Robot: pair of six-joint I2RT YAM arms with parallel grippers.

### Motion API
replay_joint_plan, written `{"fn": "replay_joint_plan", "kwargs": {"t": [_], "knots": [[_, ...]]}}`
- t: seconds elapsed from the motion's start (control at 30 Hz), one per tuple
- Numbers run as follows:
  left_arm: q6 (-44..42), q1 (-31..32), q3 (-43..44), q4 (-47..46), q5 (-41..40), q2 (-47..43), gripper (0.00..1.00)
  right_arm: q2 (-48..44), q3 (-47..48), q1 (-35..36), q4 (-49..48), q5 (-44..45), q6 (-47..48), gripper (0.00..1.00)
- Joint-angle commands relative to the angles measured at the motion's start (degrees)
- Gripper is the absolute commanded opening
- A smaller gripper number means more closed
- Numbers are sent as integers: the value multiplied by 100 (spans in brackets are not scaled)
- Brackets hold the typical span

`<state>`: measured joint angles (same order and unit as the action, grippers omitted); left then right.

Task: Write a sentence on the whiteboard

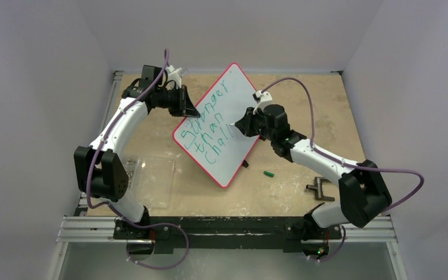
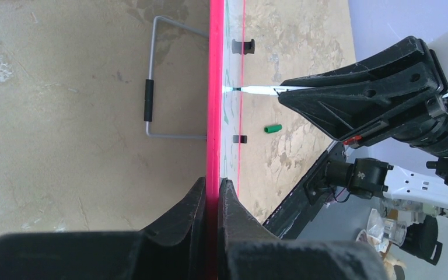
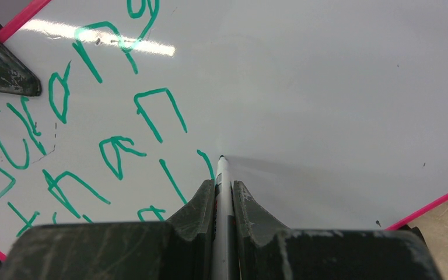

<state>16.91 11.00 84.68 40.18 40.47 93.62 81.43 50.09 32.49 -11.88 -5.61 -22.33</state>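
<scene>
Right wrist view: which step does that put me on?

— You're mid-word on the third line. The sentence [image 1: 207,139] reads "Stronger than Chall" in green, so the rest of "challenges" is not yet written. Your right gripper [image 1: 240,127] is clamped on a slim white marker [image 3: 221,172], and its dark nib touches the glossy white face just beside the last stroke.

— And the board?

— The whiteboard [image 1: 242,93] is flat, with a thin red rim and rounded corners. It stands tilted over the worn wooden table [image 1: 309,105], and its lower corner appears to rest there. Your left gripper [image 2: 212,188] is pinched tight on the rim at the board's left edge.

— Next move?

— I'd judge a small looped "e". You'll want light, even nib pressure on that slick surface and a rigid left hold, so the thin board doesn't give under the stroke.
</scene>
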Motion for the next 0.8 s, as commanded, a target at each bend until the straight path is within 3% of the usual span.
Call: {"fn": "replay_joint_plan", "kwargs": {"t": [0.0,0.23,0.77], "knots": [[-162,-46,74,-128,-619,-246,0,82,-51,-31,-260,-22,-122,0],[-161,-46,83,-128,-611,-224,0,229,157,-52,-34,409,-170,0],[-179,-46,101,-114,-628,-230,0,345,284,-51,-243,-235,-45,0]]}}
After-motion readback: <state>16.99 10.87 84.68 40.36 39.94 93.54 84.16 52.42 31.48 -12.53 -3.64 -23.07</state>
